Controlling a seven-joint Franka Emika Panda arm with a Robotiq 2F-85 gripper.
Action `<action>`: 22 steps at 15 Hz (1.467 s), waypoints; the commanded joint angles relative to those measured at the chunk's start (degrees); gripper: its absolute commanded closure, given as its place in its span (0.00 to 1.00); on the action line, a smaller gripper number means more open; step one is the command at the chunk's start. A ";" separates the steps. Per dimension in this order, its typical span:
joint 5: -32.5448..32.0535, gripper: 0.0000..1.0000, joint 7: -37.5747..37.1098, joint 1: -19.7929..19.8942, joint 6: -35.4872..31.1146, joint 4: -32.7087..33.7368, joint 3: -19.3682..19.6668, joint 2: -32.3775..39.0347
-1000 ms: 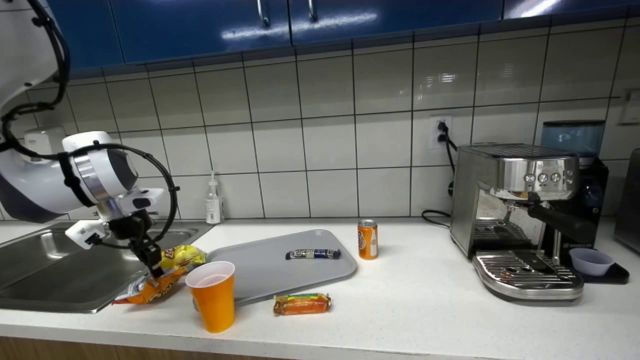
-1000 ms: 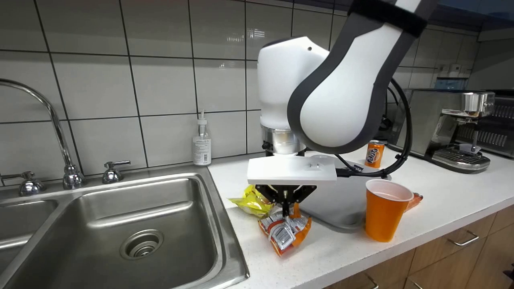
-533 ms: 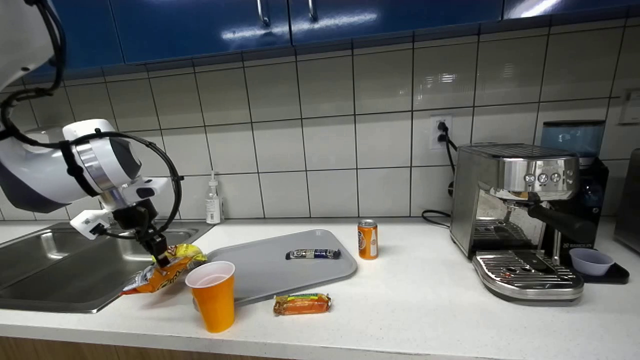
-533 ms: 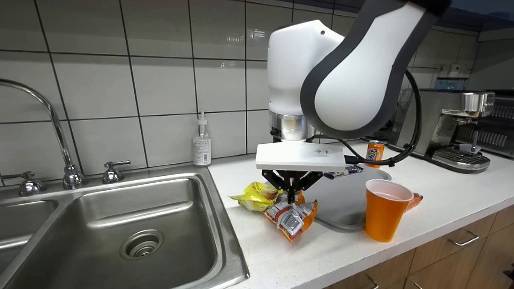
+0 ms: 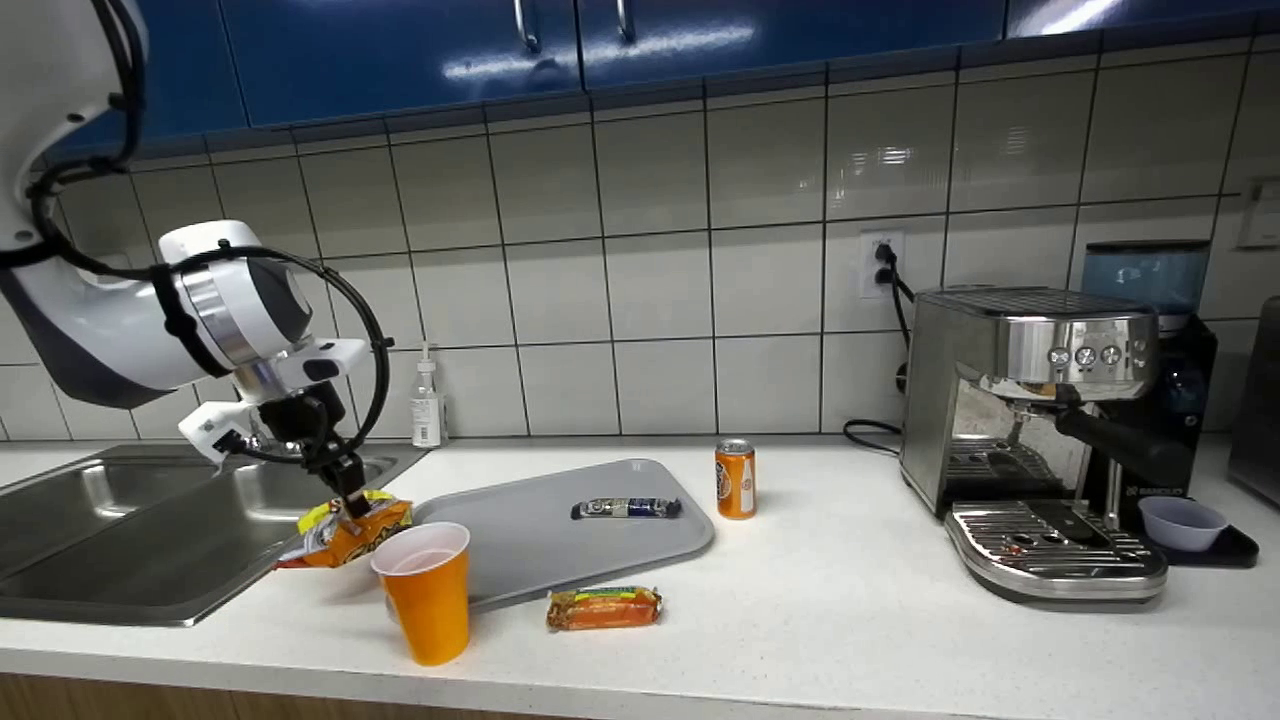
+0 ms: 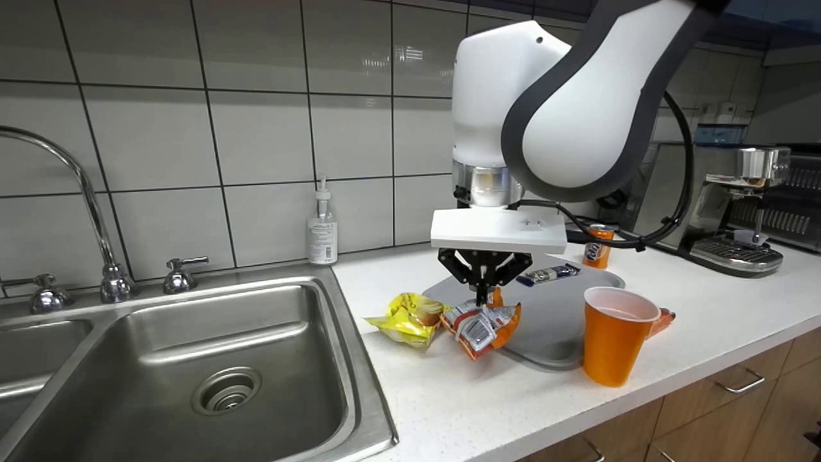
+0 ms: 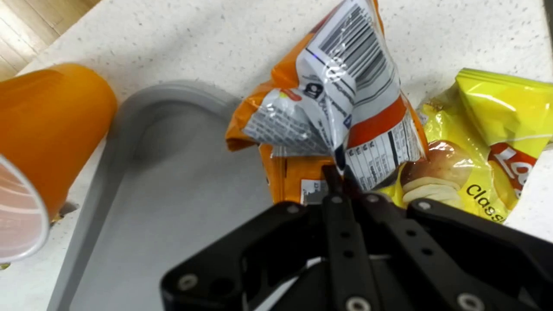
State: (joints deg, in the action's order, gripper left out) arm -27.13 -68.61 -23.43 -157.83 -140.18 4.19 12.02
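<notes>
My gripper (image 7: 341,172) is shut on the orange snack bag (image 7: 363,99), pinching a fold of its wrapper. The bag's silver and white printed back faces the wrist camera. In both exterior views the bag (image 6: 478,327) (image 5: 370,532) hangs from the fingertips and appears a little above the counter, beside the tray's end. A yellow chip bag (image 7: 449,172) lies right beside it on the counter, partly behind it in an exterior view (image 5: 318,515). The grey tray (image 7: 173,207) lies under and beside the gripper. An orange cup (image 7: 56,125) stands upright near the tray's corner (image 6: 616,340).
A dark blue wrapped bar (image 5: 626,508) lies on the tray. An orange wrapped snack (image 5: 604,608) lies in front of it. An orange can (image 5: 735,480) stands behind. The sink (image 6: 369,385), a soap bottle (image 6: 322,231) and a coffee machine (image 5: 1040,350) are around.
My gripper has moved up and toward the tray, carrying the orange bag with it. The bag has drawn away from the sink. The yellow bag has shifted slightly at most.
</notes>
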 commanded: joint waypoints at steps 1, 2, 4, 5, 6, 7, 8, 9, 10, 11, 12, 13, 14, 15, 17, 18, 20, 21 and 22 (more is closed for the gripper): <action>-0.68 1.00 1.16 3.16 0.59 -0.28 -1.04 -1.57; -0.64 1.00 1.39 3.65 0.56 -0.03 -0.97 -1.42; -0.29 1.00 1.97 4.65 0.56 0.60 -0.94 -1.04; -0.08 1.00 2.30 5.13 0.54 0.95 -0.94 -0.77; 0.07 1.00 2.65 5.58 0.52 1.35 -0.92 -0.49; 0.21 1.00 2.97 5.96 0.53 1.72 -0.92 -0.22; 0.39 1.00 3.32 6.32 0.55 2.09 -0.93 0.02; 0.68 1.00 3.77 6.71 0.55 2.55 -0.96 0.39; 0.69 1.00 3.92 6.93 0.54 3.04 -0.90 0.76; 0.55 1.00 3.93 7.05 0.59 3.66 -0.81 1.26; 0.52 1.00 4.01 7.14 0.58 4.20 -0.78 1.65; 0.48 1.00 4.03 7.14 0.62 4.99 -0.74 2.22; 0.15 1.00 3.82 6.99 0.64 5.72 -0.57 2.76; 0.06 1.00 3.77 6.83 0.62 6.49 -0.47 3.37; 0.07 1.00 3.74 6.55 0.61 7.91 -0.23 4.72; -0.10 1.00 3.60 6.34 0.60 8.68 0.01 5.43; -0.10 1.00 3.59 6.08 0.52 10.25 0.46 6.91; 0.01 1.00 3.70 6.02 0.42 11.02 0.66 7.65; 0.19 1.00 3.84 5.97 0.49 12.03 0.85 8.57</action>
State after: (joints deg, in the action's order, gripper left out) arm -27.02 -66.21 -17.31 -157.83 -131.76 4.40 17.89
